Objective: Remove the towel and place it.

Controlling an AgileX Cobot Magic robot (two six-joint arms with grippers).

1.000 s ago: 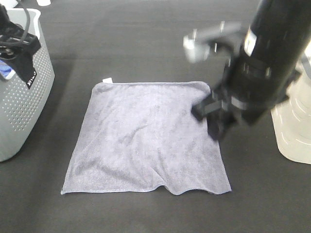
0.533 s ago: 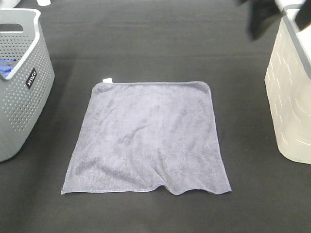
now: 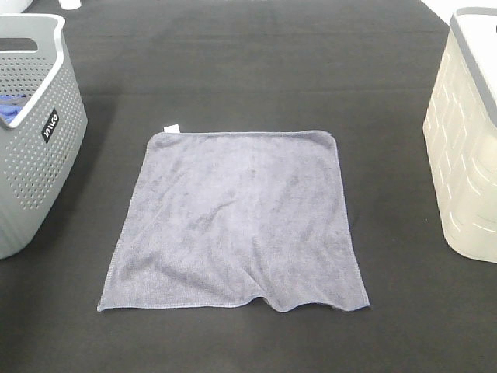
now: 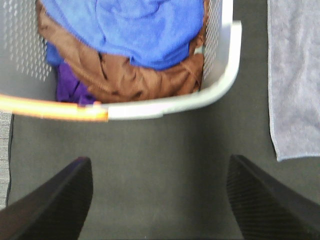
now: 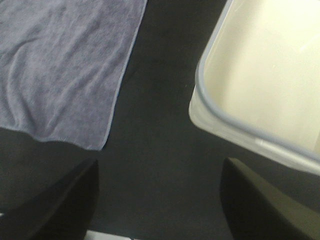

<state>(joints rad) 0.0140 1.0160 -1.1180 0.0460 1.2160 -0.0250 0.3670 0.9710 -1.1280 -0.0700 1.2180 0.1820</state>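
Observation:
The grey-lavender towel (image 3: 237, 220) lies flat and spread out on the dark table, its white tag (image 3: 172, 128) at the far left corner. It also shows at the edge of the left wrist view (image 4: 295, 75) and in the right wrist view (image 5: 60, 65). Neither arm shows in the exterior high view. My left gripper (image 4: 160, 200) is open and empty above bare table beside the grey basket. My right gripper (image 5: 157, 200) is open and empty above bare table between the towel and the cream basket.
A grey perforated basket (image 3: 35, 148) stands at the left and holds blue (image 4: 135, 30), brown and purple cloths. An empty cream basket (image 3: 466, 155) stands at the right; its rim shows in the right wrist view (image 5: 225, 117).
The right arm, which was over the towel's right edge, has pulled back out of the exterior high view. The left arm has also left the view. The towel has not moved.

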